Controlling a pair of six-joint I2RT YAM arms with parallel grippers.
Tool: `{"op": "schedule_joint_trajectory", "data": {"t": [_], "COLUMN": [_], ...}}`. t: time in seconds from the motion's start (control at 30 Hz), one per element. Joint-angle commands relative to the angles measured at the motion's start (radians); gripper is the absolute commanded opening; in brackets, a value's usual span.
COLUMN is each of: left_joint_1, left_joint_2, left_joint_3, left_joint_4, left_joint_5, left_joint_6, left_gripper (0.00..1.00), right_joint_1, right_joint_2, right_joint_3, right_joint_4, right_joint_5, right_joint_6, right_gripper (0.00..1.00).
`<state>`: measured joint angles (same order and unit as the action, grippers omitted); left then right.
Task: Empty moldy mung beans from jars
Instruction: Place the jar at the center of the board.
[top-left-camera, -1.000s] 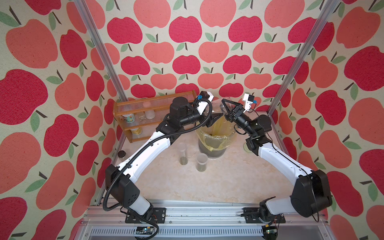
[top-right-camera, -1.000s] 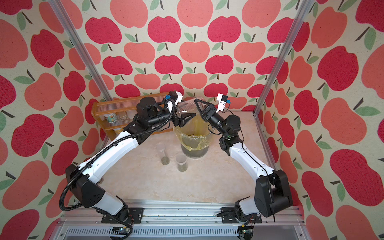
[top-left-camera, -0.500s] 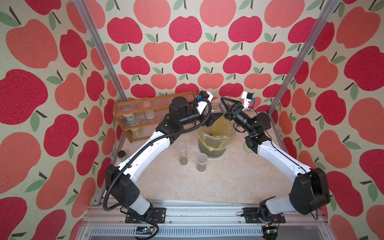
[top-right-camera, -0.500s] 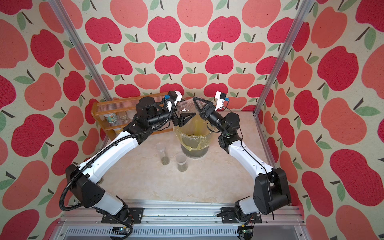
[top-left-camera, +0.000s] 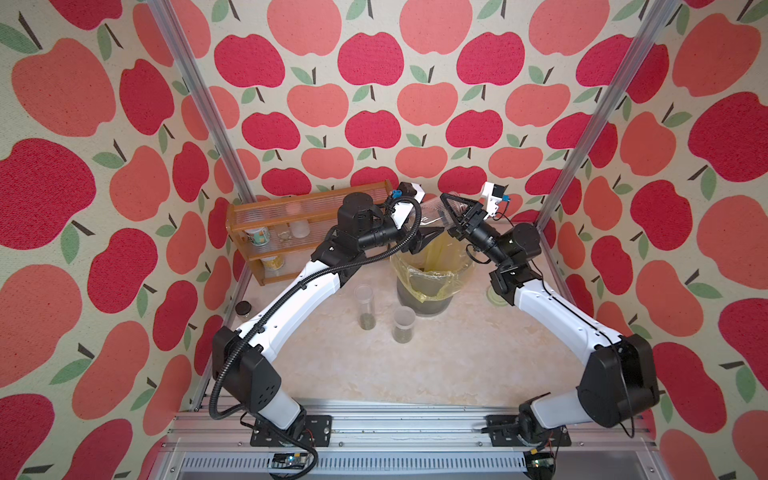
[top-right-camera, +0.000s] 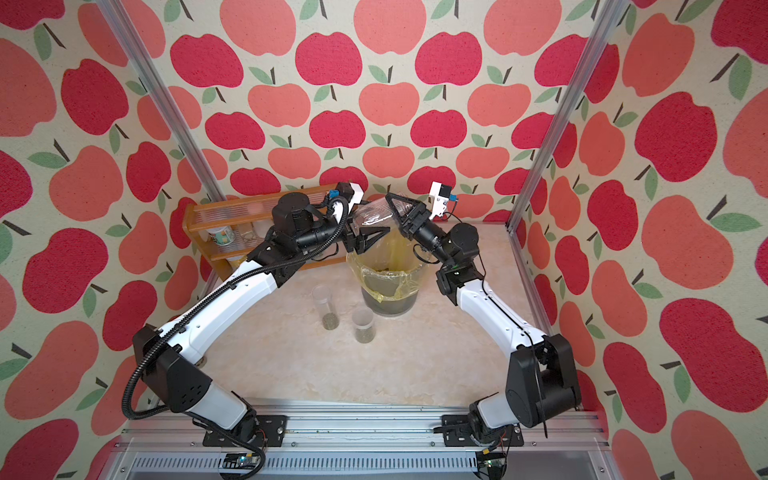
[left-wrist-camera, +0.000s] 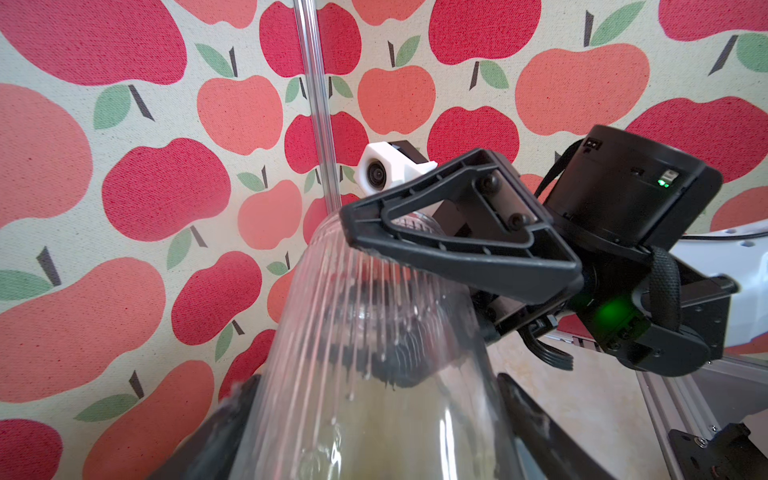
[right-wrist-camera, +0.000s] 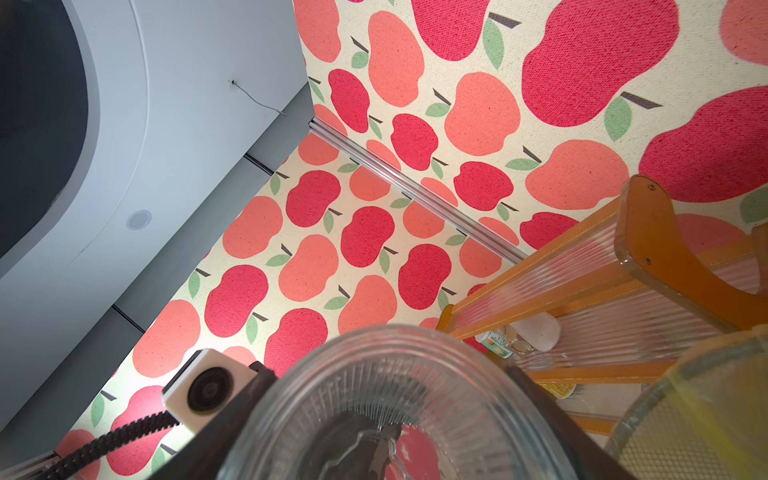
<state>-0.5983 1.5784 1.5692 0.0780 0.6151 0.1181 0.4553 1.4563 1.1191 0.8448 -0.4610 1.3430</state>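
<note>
A wide clear ribbed jar (top-left-camera: 434, 210) (top-right-camera: 374, 212) hangs tilted above the bin (top-left-camera: 424, 305), held from both ends. My left gripper (top-left-camera: 426, 222) (left-wrist-camera: 374, 436) is shut on its wall near the mouth. My right gripper (top-left-camera: 446, 216) (right-wrist-camera: 395, 436) is shut on its base end (right-wrist-camera: 395, 395), one finger (left-wrist-camera: 457, 249) lying along the ribs. No heap of beans shows inside it. On the table stand a tall narrow jar (top-left-camera: 365, 305) and a shorter jar (top-left-camera: 404, 324), each with mung beans (top-left-camera: 367, 321) at the bottom.
The bin carries a yellow bag liner (top-right-camera: 386, 274). An orange shelf (top-left-camera: 291, 216) with printed cans (top-left-camera: 257, 237) stands at the back left. A pale green lid (top-left-camera: 494, 297) lies under my right arm. A small dark-lidded jar (top-left-camera: 243, 308) sits by the left wall.
My right gripper has narrowed its jaws around the jar's base. The left arm and the jar have stayed in place.
</note>
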Motion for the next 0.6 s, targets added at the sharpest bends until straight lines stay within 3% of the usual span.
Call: {"op": "schedule_joint_trajectory", "data": {"t": [0.0, 0.2, 0.47, 0.57], "left_joint_1": [0.004, 0.005, -0.019, -0.018], "left_joint_2": [0.012, 0.037, 0.080, 0.099], "left_joint_3": [0.035, 0.047, 0.090, 0.104], "left_joint_4": [0.091, 0.079, 0.021, -0.005], "left_joint_5": [0.006, 0.004, -0.036, -0.047], "left_joint_6": [-0.007, -0.008, 0.008, 0.005], "left_gripper": [0.57, 0.65, 0.98, 1.00], "right_joint_1": [0.017, 0.011, -0.007, -0.018], "right_joint_2": [0.010, 0.010, 0.003, 0.002], "right_joint_3": [-0.001, 0.010, 0.006, 0.011], "right_joint_4": [-0.022, -0.007, 0.003, 0.003], "right_joint_5": [-0.044, -0.031, 0.003, 0.008], "right_joint_6": [-0.027, -0.010, -0.012, -0.011], "right_gripper": [0.64, 0.59, 0.54, 0.54]}}
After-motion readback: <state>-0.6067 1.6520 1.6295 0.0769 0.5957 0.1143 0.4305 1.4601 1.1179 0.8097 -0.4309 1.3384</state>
